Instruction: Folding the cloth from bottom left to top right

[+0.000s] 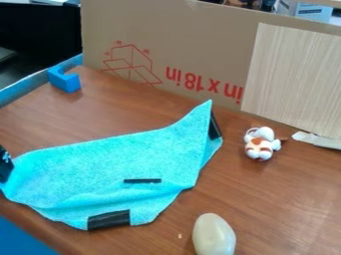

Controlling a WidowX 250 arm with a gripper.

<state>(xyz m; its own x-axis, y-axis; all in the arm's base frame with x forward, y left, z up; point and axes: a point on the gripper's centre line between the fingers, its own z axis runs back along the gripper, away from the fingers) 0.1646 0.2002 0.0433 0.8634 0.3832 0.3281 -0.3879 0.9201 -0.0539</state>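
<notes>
At the view's left edge, a black part (pixel 5 164) is partly visible at the cloth's corner; you cannot tell whether it is your two-finger gripper, or your grip state. Your bright turquoise, creased fabric cloth (pixel 106 164) spreads rightward on the brown wooden table (pixel 279 199).

A lab-like workspace: a brown wooden table (pixel 279 199) backed by an upright cardboard sheet (pixel 200 45) and wood-grain panel (pixel 293 79).

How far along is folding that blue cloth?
Partway at best: the cloth's top right corner is raised into a peak, but I can't tell whether the cloth is folded over itself along its lower edge. In hand: a black part meets its left corner, but I can't tell whether it's my gripper or whether anything is gripped. Left, probably: bringing the left corner over to the peaked top right one.
</notes>
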